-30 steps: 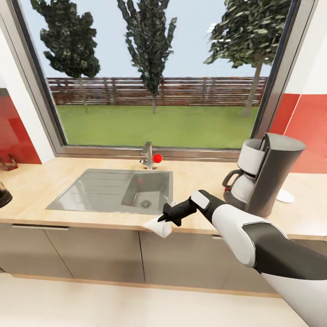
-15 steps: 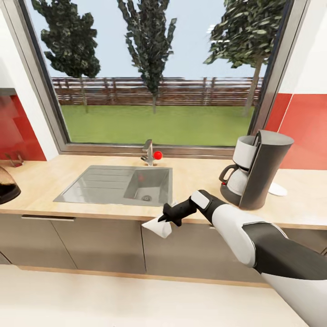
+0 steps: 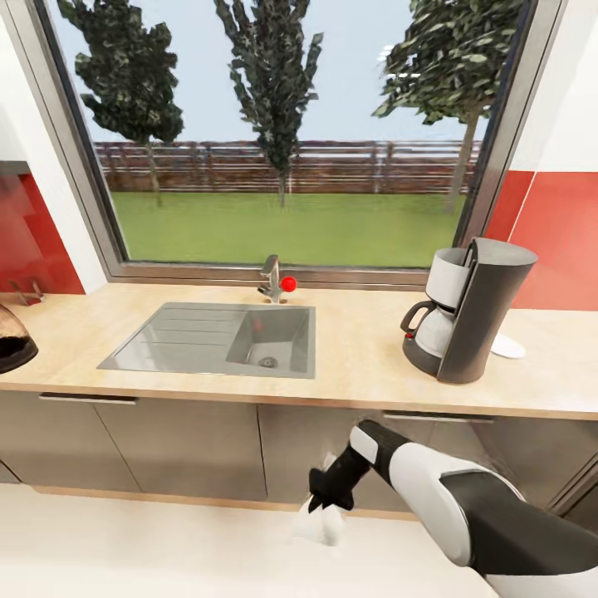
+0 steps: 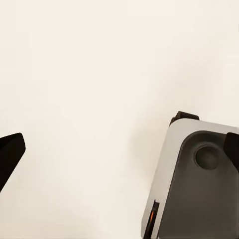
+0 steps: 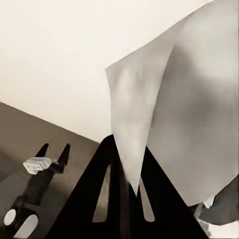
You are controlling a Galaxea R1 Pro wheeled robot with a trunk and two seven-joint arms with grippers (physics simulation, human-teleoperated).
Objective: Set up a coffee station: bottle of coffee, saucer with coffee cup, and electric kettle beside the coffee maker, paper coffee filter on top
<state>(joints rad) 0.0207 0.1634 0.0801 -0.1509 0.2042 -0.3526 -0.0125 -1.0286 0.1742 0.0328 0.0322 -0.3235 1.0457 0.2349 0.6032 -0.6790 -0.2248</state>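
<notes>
The coffee maker [image 3: 472,311] stands at the right of the kitchen countertop [image 3: 357,357], with the saucer [image 3: 507,347] just behind it. A dark rounded electric kettle [image 3: 12,342] is cut off at the countertop's left edge. My right gripper [image 3: 325,504] hangs low in front of the cabinets, below counter height, shut on the paper coffee filter [image 3: 319,525]. In the right wrist view the black fingers [image 5: 102,169] pinch the tip of the white paper coffee filter [image 5: 169,119]. In the left wrist view my left gripper [image 4: 122,154] is open over pale floor, its fingertips [image 4: 10,155] far apart.
A steel sink [image 3: 191,336] with a tap and red knob [image 3: 287,286] lies in the counter under a wide window. Glossy grey cabinets [image 3: 183,448] run below it. Pale floor [image 3: 124,548] lies in front. Part of the robot's base [image 4: 194,184] appears below the left gripper.
My right arm has dropped from counter-edge height to low before the cabinets, carrying the filter with it. Earlier the camera shifted, bringing the kettle further into view.
</notes>
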